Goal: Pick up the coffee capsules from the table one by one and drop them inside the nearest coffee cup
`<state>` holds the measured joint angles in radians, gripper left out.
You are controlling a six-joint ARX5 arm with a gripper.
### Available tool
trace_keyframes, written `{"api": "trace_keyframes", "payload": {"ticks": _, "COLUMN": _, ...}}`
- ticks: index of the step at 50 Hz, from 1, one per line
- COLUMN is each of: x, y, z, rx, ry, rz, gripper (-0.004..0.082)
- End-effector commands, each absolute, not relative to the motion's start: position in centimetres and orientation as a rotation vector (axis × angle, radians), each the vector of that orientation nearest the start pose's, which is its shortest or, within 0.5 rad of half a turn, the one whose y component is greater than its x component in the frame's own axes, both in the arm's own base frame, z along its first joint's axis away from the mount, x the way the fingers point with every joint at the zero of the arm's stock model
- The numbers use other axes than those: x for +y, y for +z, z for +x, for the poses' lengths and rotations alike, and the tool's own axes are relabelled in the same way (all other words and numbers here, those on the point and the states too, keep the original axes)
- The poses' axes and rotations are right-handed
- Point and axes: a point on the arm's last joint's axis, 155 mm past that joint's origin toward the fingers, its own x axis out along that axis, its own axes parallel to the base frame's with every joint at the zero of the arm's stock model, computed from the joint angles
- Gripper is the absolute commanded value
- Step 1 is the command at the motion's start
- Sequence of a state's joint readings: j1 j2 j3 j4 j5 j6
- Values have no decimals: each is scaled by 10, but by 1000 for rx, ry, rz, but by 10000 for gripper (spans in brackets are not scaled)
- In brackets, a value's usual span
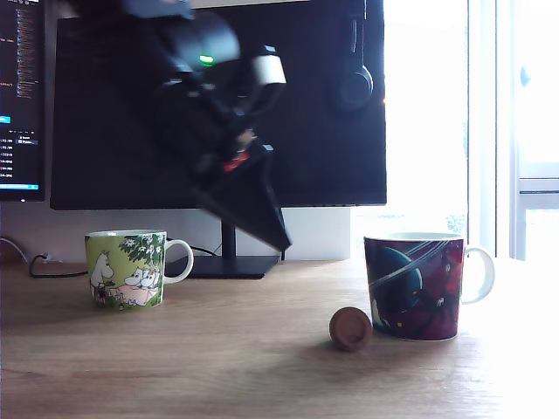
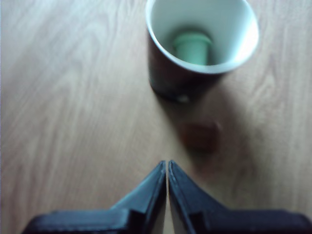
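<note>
On the wooden worktop (image 1: 218, 358), toward the exterior view's right, a copper-brown capsule (image 1: 350, 329) lies on its side just beside the dark mug (image 1: 415, 286), apart from it as far as the blurred wrist view shows. Inside that mug sits the mint-green capsule (image 2: 192, 47), seen only from the wrist view. A green mug (image 1: 127, 267) stands well apart toward the exterior view's left, near the worktop's back edge, in front of a monitor (image 1: 323, 105) on its stand. The arm hangs in the air between the 2 mugs, blurred in the exterior view, with the fingers (image 2: 157, 187) pressed together and holding nothing, their tips pointing down toward the brown capsule. The dark grey capsule shows in neither view.
</note>
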<state>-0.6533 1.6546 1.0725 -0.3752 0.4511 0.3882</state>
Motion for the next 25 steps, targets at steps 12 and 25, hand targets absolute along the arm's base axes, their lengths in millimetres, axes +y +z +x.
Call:
{"api": "trace_keyframes", "payload": {"ticks": 12, "x": -304, "y": 100, "z": 238, "rx": 582, "ry": -1199, "rz": 337, "gripper": -19}}
{"api": "trace_keyframes", "payload": {"ticks": 25, "x": -294, "y": 89, "z": 216, "rx": 464, "ry": -1190, "rz": 246, "gripper": -19}}
